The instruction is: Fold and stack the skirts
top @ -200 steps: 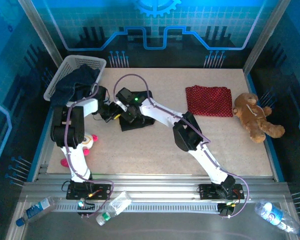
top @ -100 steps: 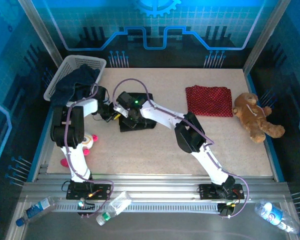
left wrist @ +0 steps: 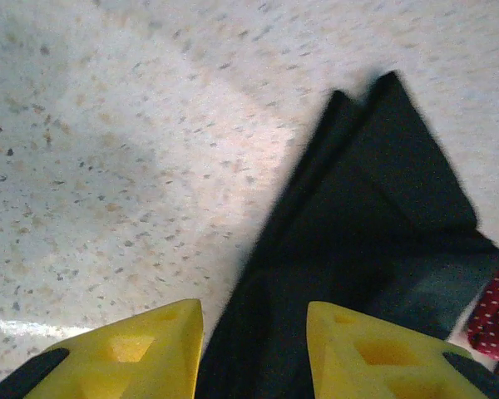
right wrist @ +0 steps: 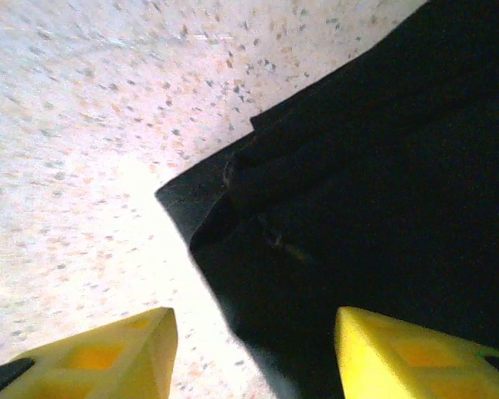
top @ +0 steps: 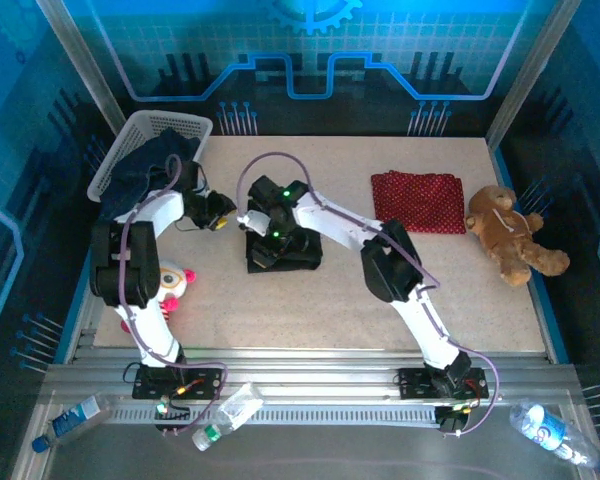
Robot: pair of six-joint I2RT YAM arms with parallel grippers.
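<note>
Counter (top: 330, 310): speckled; the folded black skirt (top: 290, 262) lies near its middle.
Basket (top: 130, 140): left-rear of the black skirt, dark blue denim (top: 145, 170) heaped in it.
Red skirt (top: 417, 201): folded, well right of the black skirt.
Right tool (right wrist: 254, 314): spread, above the black skirt's edge.
Left tool (left wrist: 251, 306): spread, over the black skirt's corner.

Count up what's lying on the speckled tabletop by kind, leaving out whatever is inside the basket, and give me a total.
Skirts: 2 (black skirt, red dotted skirt)
Plush toys: 2 (brown teddy bear, pink-and-white plush toy)
Baskets: 1 (white basket)
Total: 5
</note>
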